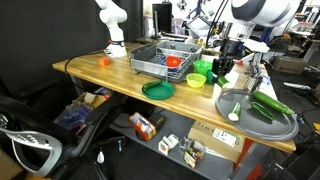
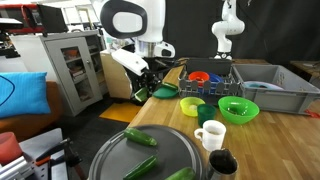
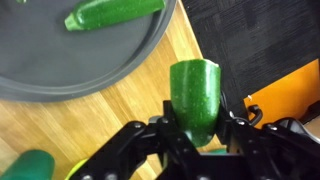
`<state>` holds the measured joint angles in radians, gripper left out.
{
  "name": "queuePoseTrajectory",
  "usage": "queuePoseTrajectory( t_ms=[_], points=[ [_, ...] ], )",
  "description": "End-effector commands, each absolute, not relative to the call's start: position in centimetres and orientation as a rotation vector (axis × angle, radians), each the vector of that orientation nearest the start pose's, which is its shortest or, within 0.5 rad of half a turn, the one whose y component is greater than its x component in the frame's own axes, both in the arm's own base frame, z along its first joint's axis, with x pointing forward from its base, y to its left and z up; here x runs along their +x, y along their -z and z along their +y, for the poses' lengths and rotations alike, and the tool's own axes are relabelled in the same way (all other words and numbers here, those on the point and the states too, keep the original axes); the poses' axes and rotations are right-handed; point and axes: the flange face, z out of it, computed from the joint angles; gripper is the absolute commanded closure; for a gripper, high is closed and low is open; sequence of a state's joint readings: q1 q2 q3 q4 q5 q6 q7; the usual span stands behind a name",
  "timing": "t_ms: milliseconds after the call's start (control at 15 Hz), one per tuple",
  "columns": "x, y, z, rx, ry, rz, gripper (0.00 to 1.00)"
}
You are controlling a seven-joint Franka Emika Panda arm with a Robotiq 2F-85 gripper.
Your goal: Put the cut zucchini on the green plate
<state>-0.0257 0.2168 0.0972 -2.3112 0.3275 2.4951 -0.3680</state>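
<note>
In an exterior view the green plate (image 1: 157,89) lies left on the surface (image 1: 100,68), well apart from the tool (image 1: 226,72). In the wrist view the tool clamps the cut zucchini (image 3: 195,95) across its dark sides, aloft; it looks light, firm, probably slippery-skinned.

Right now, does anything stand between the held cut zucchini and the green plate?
Nothing visible does. The gripper holds the cut zucchini raised by the table edge, and the green plate lies uncovered. A lime bowl appears beside the route, not across it.
</note>
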Motion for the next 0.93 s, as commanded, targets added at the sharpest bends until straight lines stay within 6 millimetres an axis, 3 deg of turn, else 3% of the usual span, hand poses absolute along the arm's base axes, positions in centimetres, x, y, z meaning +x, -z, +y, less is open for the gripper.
queuePoseTrajectory(
  t_ms=[0, 133, 200, 333, 667, 733, 867],
  points=[
    [56.8, -24.4, 3.6, -2.842, -0.136, -0.48, 0.83],
    [58.8, -24.3, 3.8, -2.793, -0.217, -0.582, 0.83],
    [57.4, -24.7, 4.0, -2.842, -0.132, -0.487, 0.58],
    [58.7, -24.2, 4.0, -2.815, -0.18, -0.534, 0.58],
    [58.8, -24.0, 4.1, -2.806, -0.195, -0.546, 0.58],
    [59.2, -24.1, 4.3, -2.818, -0.186, -0.539, 0.83],
    [60.7, -24.6, 5.9, -2.859, -0.148, -0.576, 0.83]
  ],
)
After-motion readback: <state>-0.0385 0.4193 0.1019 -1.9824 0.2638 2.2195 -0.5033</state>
